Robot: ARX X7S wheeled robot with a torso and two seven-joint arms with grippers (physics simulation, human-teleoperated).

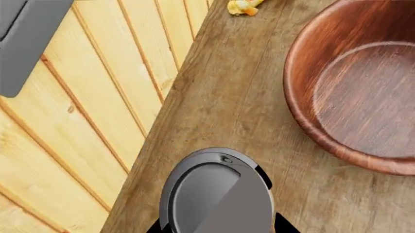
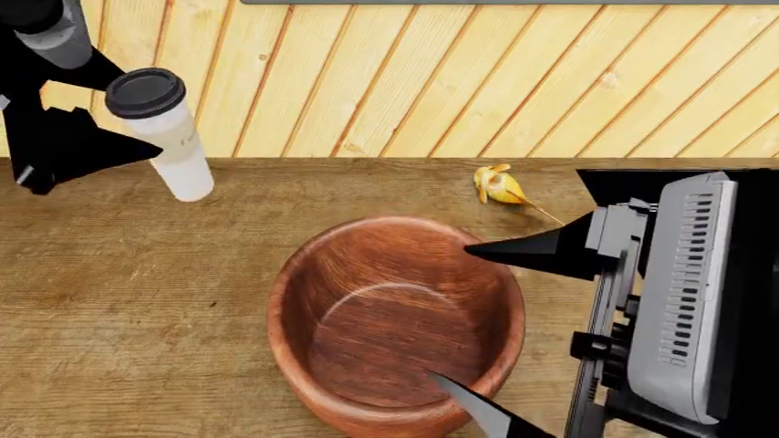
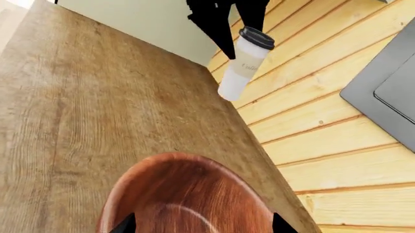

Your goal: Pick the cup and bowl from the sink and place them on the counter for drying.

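The cup (image 2: 162,135) hangs tilted above the back of the counter (image 2: 122,301), close to the plank wall (image 2: 487,82), pinched between the fingers of the left gripper (image 2: 116,137). The bowl (image 2: 396,319) already sits on the counter, well apart from the cup. The right gripper (image 2: 487,328) is spread wide across the bowl's rim, one finger at the far side and one at the near side, and I can't tell whether either touches it. To finish well, I'd level the cup first, lower it straight until its base meets the wood, then let go, keeping clear of the bowl and the banana peel (image 2: 499,185).
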